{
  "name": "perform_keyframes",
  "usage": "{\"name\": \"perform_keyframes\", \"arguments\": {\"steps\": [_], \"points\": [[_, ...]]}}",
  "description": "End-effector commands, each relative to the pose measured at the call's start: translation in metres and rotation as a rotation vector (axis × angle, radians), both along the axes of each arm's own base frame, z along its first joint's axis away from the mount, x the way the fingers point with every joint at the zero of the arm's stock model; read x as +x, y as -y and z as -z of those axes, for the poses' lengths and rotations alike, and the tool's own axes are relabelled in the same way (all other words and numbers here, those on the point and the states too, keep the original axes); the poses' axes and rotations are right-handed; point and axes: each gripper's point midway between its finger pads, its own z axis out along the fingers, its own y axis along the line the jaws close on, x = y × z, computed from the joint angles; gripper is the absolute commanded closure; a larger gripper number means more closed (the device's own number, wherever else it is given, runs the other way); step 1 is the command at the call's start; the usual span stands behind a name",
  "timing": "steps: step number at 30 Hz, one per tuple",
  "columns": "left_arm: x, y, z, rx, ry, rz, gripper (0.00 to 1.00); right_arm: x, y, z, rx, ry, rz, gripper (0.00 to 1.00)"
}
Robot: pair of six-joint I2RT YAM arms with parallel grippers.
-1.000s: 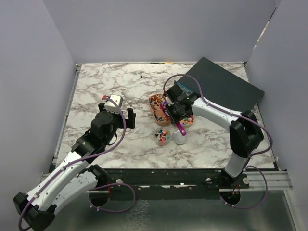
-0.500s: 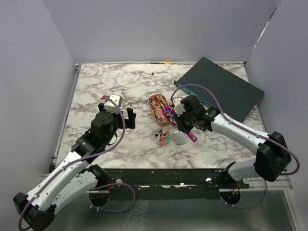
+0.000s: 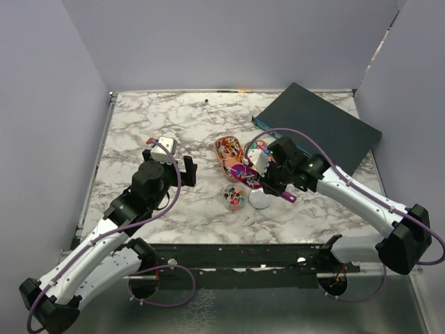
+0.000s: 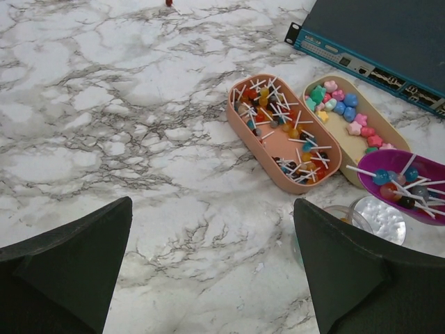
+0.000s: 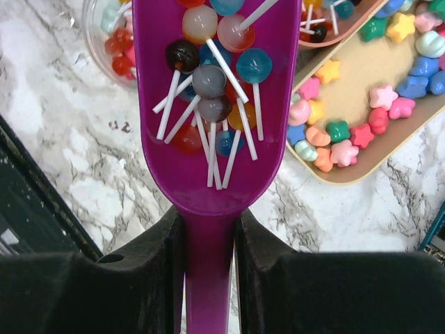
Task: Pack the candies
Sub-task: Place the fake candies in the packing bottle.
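Two matching machines here: the left arm [image 3: 104,243] and right arm [image 3: 354,191] wear glossy white shells between chunky black round joints, a thin purple cable [image 3: 179,184] looping along each, and blocky matte-black fingers [image 4: 69,271].

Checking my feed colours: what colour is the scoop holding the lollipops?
Magenta-purple; the plastic scoop shows best in the right wrist view.

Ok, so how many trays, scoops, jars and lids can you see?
trays: 2 (pink tray, beige tray)
scoop: 1
jar: 1
lid: 1
total: 5
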Motion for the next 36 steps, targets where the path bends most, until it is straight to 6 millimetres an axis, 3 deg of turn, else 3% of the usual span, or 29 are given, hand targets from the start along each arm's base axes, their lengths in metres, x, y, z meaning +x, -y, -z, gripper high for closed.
{"name": "perform_keyframes", "arguments": {"steps": [1,12,36], "points": [[-0.004,-0.001,0.004,0.007,-0.014,0.011,0.01,-0.016,0.013,-0.005,-0.096,-0.011,-0.08,0.99],[-0.005,0.0,0.001,0.002,-0.005,0.024,0.01,-0.032,0.041,0.004,-0.307,-0.074,-0.079,0.99],[-0.006,-0.001,-0.005,0.006,0.017,0.031,0.01,-0.041,0.031,0.003,-0.575,-0.13,-0.124,0.99]]}}
